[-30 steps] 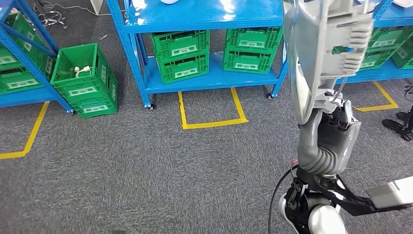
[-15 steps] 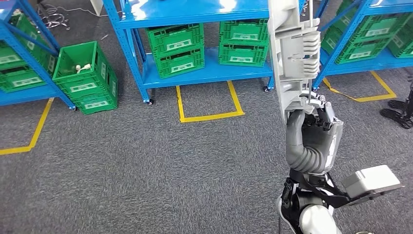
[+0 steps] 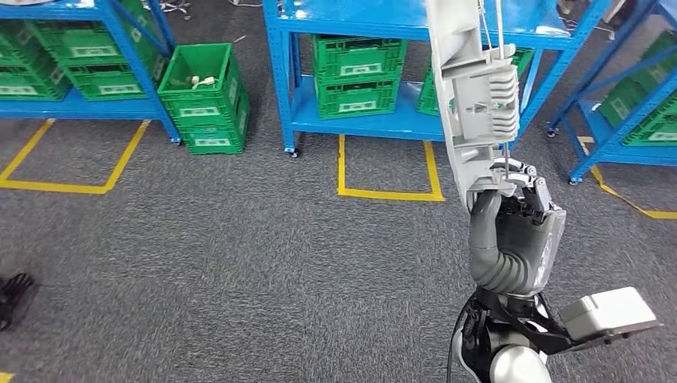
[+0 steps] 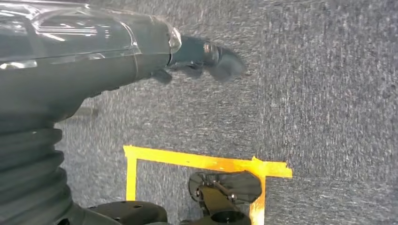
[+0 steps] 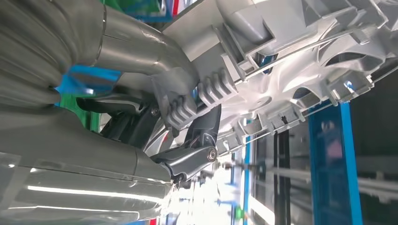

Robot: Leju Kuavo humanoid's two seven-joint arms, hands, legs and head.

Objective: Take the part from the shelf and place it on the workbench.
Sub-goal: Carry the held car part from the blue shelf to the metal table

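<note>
Grey ribbed part (image 3: 477, 96), one, held upright by right hand (image 3: 519, 227).

**Hidden and cut off**

The part (image 3: 477, 96) runs past the head view's top edge. Its base hides the right hand's (image 3: 519, 219) fingertips. The left hand's (image 4: 206, 58) fingers are blurred; their pose is unclear. The white items in the floor crate (image 3: 201, 100) are too small to identify.

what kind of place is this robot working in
Most likely a factory storeroom or parts warehouse: blue steel shelving stacked with green plastic crates, and yellow floor tape marking bays on grey carpet. The right hand holds a grey moulded part.
</note>
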